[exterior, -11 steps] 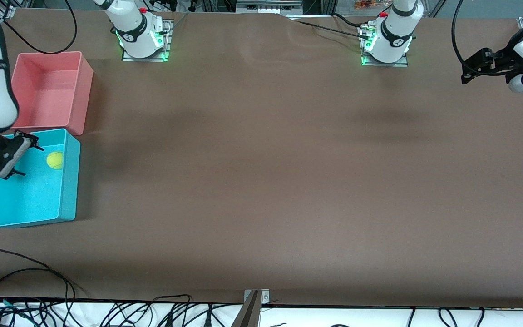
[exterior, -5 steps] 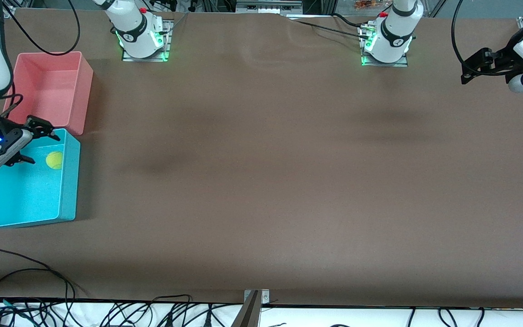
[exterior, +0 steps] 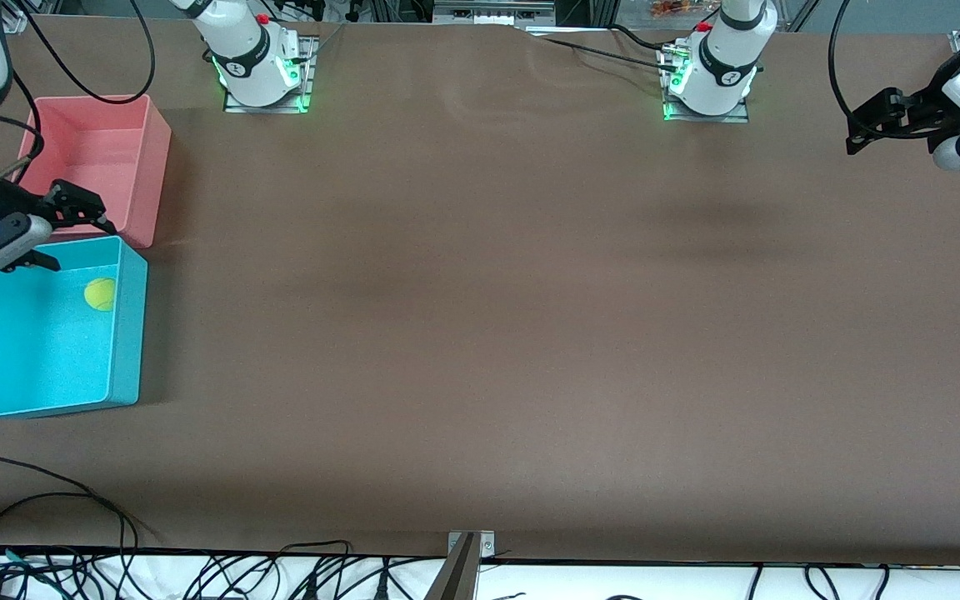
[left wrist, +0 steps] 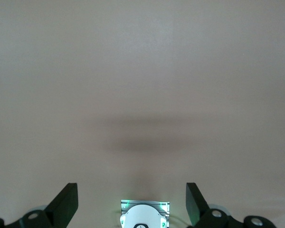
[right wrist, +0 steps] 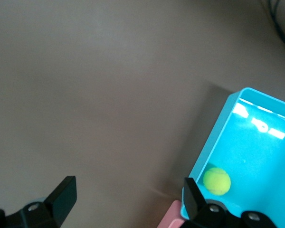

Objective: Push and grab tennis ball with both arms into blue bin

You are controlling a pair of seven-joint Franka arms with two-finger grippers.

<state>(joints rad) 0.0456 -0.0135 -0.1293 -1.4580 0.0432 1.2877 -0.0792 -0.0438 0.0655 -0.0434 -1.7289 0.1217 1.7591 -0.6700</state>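
tennis ball [exterior: 100, 293] in blue bin [exterior: 126, 333], by its wall toward the pink bin [exterior: 151, 158] | right gripper [exterior: 51, 233] fingers apart, empty, over the seam between the bins, ball below it | left gripper [exterior: 859, 125] fingers apart, waiting over its end of the table [exterior: 530, 333] | task looks complete

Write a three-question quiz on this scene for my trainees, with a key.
1. True or false: the ball lies in the pink bin.
2. Which hand is over the edge where the two bins meet? A) left hand B) right hand
3. Fill in: both hands are ____ and hold nothing.

Key
1. False. The ball lies in the blue bin, by its wall toward the left arm's end of the table.
2. B. The right hand is there; the left hand waits over bare table at the left arm's end.
3. open
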